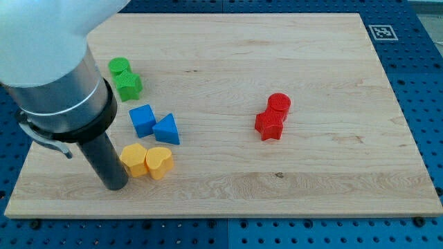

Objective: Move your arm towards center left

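Observation:
My tip rests on the wooden board at the lower left, just left of a yellow hexagon block and close to touching it. A yellow heart block sits against that hexagon on its right. Above them lie a blue cube-like block and a blue triangle block, side by side. A green cylinder and a green star block sit at the upper left, partly beside my arm's body. A red cylinder and a red star block sit right of centre.
The board's near edge lies close to my tip. A blue pegboard table surrounds the board. A black and white marker tag sits at the view's upper right.

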`<control>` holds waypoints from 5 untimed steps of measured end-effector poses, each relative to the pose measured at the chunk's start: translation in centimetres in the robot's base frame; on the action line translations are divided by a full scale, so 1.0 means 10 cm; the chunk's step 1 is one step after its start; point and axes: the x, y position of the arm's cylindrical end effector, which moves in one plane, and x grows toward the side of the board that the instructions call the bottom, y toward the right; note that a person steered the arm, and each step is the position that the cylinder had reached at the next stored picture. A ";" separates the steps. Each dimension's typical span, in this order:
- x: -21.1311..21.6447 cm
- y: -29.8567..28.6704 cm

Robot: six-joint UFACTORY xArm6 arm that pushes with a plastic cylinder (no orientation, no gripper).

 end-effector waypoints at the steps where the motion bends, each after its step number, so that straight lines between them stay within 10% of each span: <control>1: 0.01 -0.01; 5: -1.02 -0.94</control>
